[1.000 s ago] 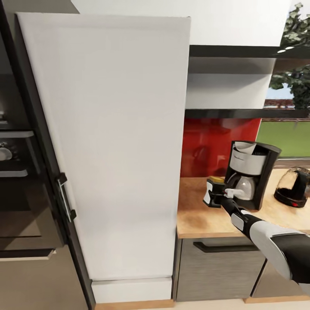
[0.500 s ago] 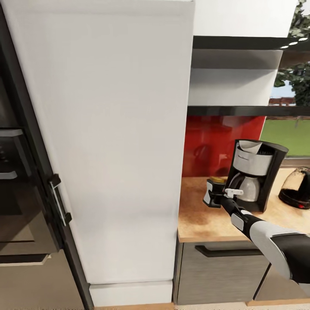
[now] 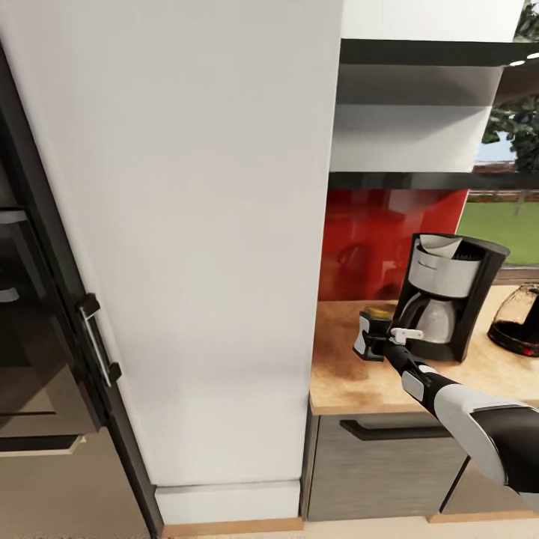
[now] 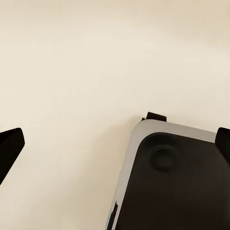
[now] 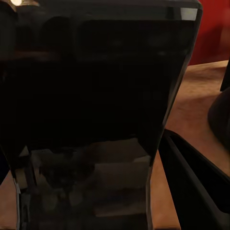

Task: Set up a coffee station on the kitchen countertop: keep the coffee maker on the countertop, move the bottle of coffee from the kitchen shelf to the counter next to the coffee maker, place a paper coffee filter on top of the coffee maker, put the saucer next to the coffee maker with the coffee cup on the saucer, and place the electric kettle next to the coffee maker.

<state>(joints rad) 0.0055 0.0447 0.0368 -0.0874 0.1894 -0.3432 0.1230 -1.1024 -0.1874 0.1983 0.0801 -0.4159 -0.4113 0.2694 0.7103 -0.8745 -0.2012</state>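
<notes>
My right gripper (image 3: pixel 372 331) is shut on the bottle of coffee (image 3: pixel 379 314), a dark bottle with a yellow lid, held low over the wooden countertop (image 3: pixel 348 374). It hangs just left of the black coffee maker (image 3: pixel 449 299). The dark bottle (image 5: pixel 96 96) sits right in front of the right wrist camera. A white paper filter (image 3: pixel 436 245) sits in the top of the coffee maker. The electric kettle (image 3: pixel 518 322) stands on the counter at the right edge, partly cut off. My left gripper (image 4: pixel 116 146) is open over pale floor, beside the robot's dark base (image 4: pixel 172 187).
A tall white cabinet door (image 3: pixel 202 224) fills the left and middle, with a black handle (image 3: pixel 97 337) and a dark oven (image 3: pixel 26 337) beside it. White shelves (image 3: pixel 412 142) hang above a red backsplash (image 3: pixel 374 239). A grey drawer (image 3: pixel 382 464) lies under the counter.
The whole picture has shifted, so the camera has moved closer to the cabinet and counter. My right gripper still holds the bottle at the coffee maker's left side.
</notes>
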